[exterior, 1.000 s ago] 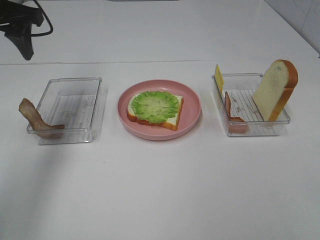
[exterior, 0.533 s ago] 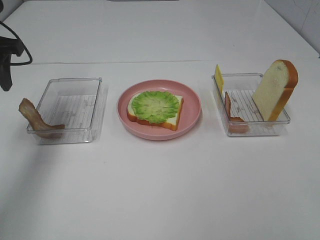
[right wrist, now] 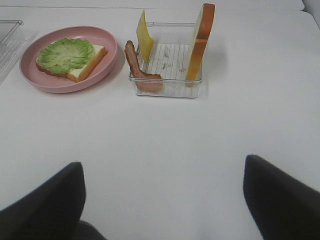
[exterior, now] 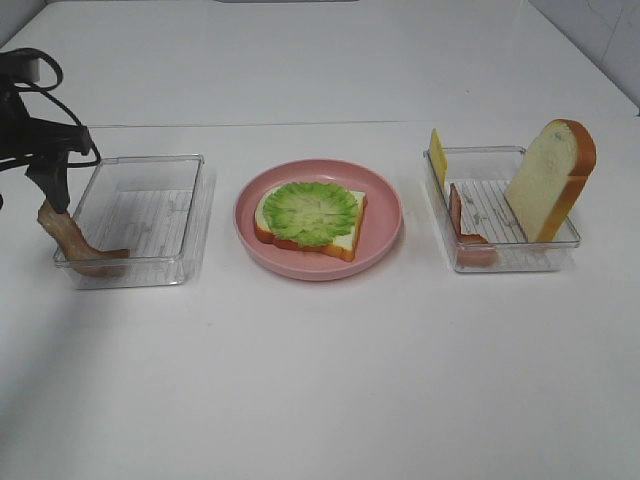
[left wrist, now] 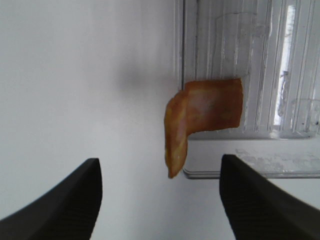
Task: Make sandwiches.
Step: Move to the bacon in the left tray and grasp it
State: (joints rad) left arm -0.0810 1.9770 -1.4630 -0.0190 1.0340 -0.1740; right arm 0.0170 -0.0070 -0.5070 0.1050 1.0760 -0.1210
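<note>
One bread slice topped with green lettuce [exterior: 310, 215] lies on the pink plate [exterior: 390, 205]; the same slice [right wrist: 70, 56] shows in the right wrist view. A brown bacon strip [exterior: 72, 238] [left wrist: 202, 112] drapes over the left tray's [exterior: 140, 215] near-left corner. My left gripper [exterior: 30, 200] [left wrist: 160, 200] hangs open just above that strip, one finger on each side, not touching it. The right tray [exterior: 500, 250] holds yellow cheese [exterior: 437, 155], another bacon strip [exterior: 462, 222] and an upright bread slice [exterior: 550, 180]. My right gripper [right wrist: 162, 200] is open over bare table, nearer than that tray, and is out of the exterior view.
The left tray holds nothing besides the bacon hanging over its corner. A black cable [exterior: 40, 75] loops off the left arm at the table's far left. White tabletop stretches in front of the plate and trays.
The left arm has swung from the far-left back corner down to the left tray, and its open fingers now hang over the bacon strip. Food and trays have not moved.
</note>
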